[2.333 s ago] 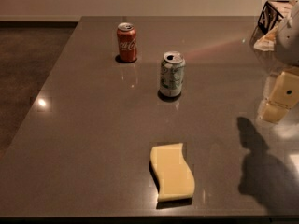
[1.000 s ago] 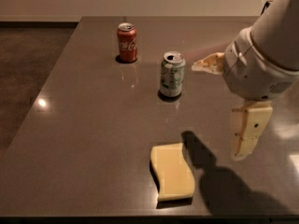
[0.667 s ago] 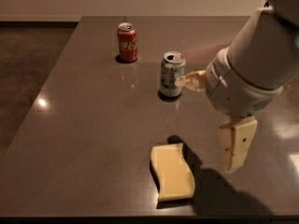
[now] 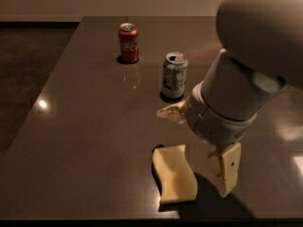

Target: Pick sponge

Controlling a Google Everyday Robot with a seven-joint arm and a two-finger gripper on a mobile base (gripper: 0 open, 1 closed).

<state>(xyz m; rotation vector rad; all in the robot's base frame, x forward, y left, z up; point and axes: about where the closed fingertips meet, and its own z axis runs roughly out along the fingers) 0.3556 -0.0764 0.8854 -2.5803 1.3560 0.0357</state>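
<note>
The pale yellow sponge (image 4: 173,179) lies flat on the dark table (image 4: 85,126), near its front edge. My gripper (image 4: 194,153) hangs just above and to the right of the sponge, and it is open and empty. One cream finger (image 4: 227,169) points down just right of the sponge. The other finger (image 4: 171,113) sticks out to the left above the sponge's far end. Neither finger touches the sponge. The big white arm fills the upper right of the view.
A red cola can (image 4: 128,42) stands at the back of the table. A silver-green can (image 4: 174,74) stands upright just behind my gripper. The table's front edge runs close below the sponge, and dark floor lies to the left.
My arm has swung in from the right edge of the table toward the left and front, and the gripper now hangs beside the sponge. Sponge and cans have not moved.
</note>
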